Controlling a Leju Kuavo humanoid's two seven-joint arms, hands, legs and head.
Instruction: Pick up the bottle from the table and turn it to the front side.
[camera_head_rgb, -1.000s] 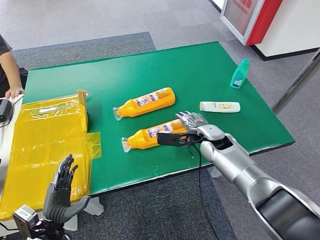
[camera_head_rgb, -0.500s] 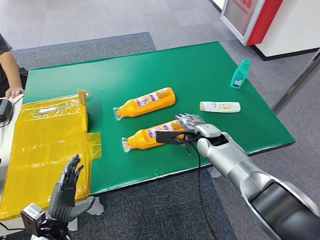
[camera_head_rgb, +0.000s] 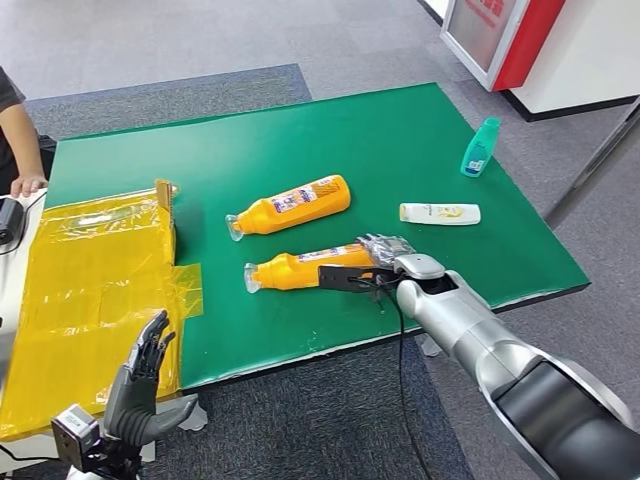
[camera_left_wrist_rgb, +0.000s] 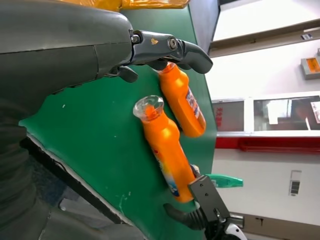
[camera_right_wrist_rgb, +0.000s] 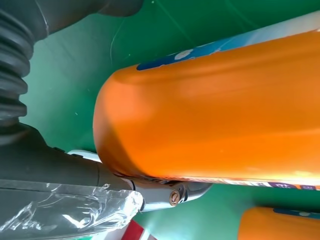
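Note:
Two orange bottles lie on the green table (camera_head_rgb: 226, 150). My right hand (camera_head_rgb: 381, 252) grips the base end of the near orange bottle (camera_head_rgb: 302, 270), whose clear cap points toward my left. In the right wrist view this bottle (camera_right_wrist_rgb: 211, 110) lies against the hand with a finger (camera_right_wrist_rgb: 170, 192) beneath it. The far orange bottle (camera_head_rgb: 290, 205) lies untouched, label up. In the left wrist view the near bottle (camera_left_wrist_rgb: 166, 145) and the far bottle (camera_left_wrist_rgb: 183, 100) lie beyond the fingers (camera_left_wrist_rgb: 166, 47). My left hand (camera_head_rgb: 143, 385) hangs off the table's front edge, fingers spread, holding nothing.
A white tube (camera_head_rgb: 439, 213) and a teal bottle (camera_head_rgb: 481, 147) lie at the table's right. A yellow plastic-wrapped box (camera_head_rgb: 83, 280) covers the left end. A person's arm (camera_head_rgb: 23, 150) rests at the far left. A red-and-white cabinet (camera_head_rgb: 498, 35) stands behind.
The near bottle has rolled in my right hand: its label has turned toward the far side and it now lies straighter. My left hand has drifted slightly right and down.

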